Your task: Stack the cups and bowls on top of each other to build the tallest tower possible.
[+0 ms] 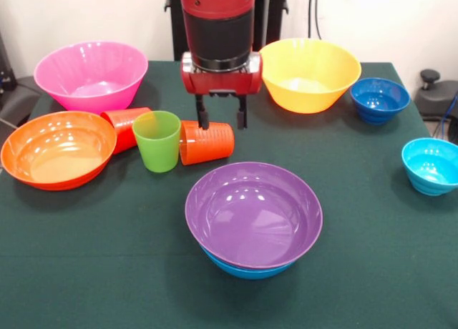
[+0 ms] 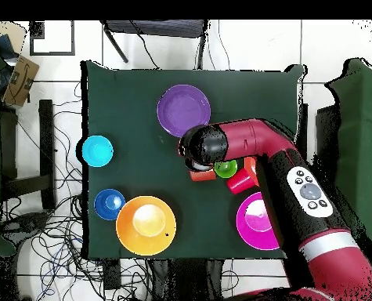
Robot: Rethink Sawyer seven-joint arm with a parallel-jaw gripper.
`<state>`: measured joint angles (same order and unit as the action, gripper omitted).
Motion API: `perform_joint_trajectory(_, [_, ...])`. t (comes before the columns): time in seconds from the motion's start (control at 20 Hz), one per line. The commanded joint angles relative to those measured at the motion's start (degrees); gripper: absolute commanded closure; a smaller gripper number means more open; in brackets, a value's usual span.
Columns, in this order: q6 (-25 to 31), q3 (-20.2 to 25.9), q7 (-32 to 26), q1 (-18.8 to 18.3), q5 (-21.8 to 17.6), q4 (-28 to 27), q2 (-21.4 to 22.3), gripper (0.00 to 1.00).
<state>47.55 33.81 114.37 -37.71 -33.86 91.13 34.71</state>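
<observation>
The tower [image 1: 254,222] so far is two bowls near the table's front middle: the purple bowl [image 1: 254,213] nested in the blue bowl [image 1: 247,269], of which only a rim and a strip of wall show beneath it. From overhead the purple bowl [image 2: 183,110] is a single disc.

Behind and to the left sit the three cups in a tight cluster — the green cup [image 1: 158,140] upright, mouth up, the orange cup [image 1: 206,142] on its side just right of it, and the red cup [image 1: 126,127] on its side to the left, against the orange bowl [image 1: 57,149]. The pink bowl [image 1: 91,75] stands behind that one.

The gripper [image 1: 222,119] hangs over the orange cup with its two dark fingers [image 1: 203,118] apart and nothing between them; the left finger's tip is at the cup's upper edge, though whether it touches I cannot tell. Overhead, the arm [image 2: 255,145] covers only part of the orange cup.

To the right stand the yellow bowl [image 1: 310,74], the small dark blue bowl [image 1: 379,99] beside it, and the cyan bowl [image 1: 431,166] nearer the right edge — all upright on the green table [image 1: 107,272].
</observation>
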Motion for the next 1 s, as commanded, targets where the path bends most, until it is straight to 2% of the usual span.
perform_joint_trajectory(0.05, [7.0,4.2,-19.3,-2.2,-0.3,3.5,2.5,0.00])
perform_joint_trajectory(0.2, [6.4,4.5,-19.4,-3.0,-1.6,3.7,2.7,0.00])
perform_joint_trajectory(0.6, [0.8,3.3,-19.3,-5.5,-7.4,3.5,-1.6,0.00])
perform_joint_trajectory(1.0, [-1.2,3.4,-17.7,-6.4,-10.1,3.9,-2.6,0.00])
